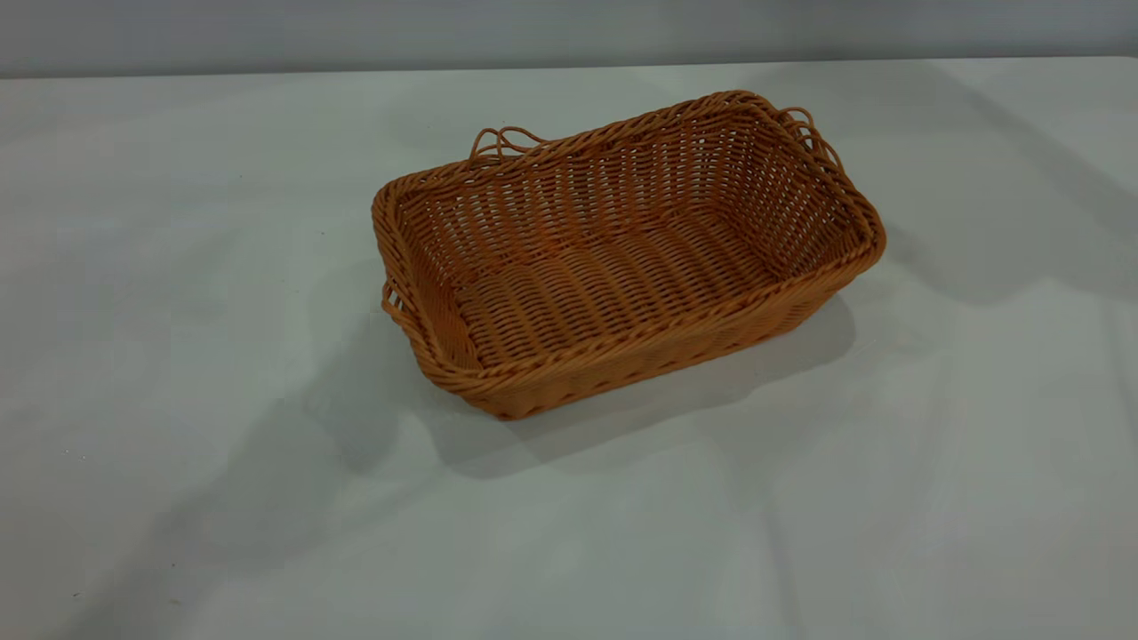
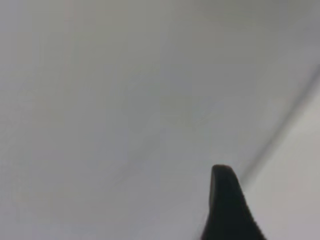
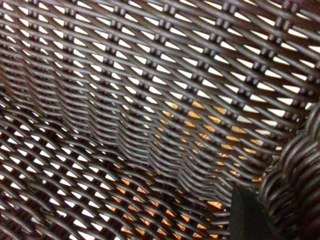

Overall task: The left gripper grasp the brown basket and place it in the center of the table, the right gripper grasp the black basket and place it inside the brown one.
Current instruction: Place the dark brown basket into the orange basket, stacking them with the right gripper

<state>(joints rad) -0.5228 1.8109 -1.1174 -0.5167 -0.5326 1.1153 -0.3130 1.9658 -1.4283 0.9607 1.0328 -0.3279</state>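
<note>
Orange-tan wicker, the brown basket is sitting upright mid-table. Left gripper is showing one finger over bare table; right gripper is holding the black basket, which fills its view; I cannot tell the left grip.

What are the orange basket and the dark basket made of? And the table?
The brown basket looks like woven wicker, maybe plastic rattan: even, slightly glossy strands, a braided rim, loop handles. The black basket shows the same open weave in dark, shiny strands, with light and orange showing through the gaps. The table seems a smooth, matte white-grey surface; its material can't be told.
</note>
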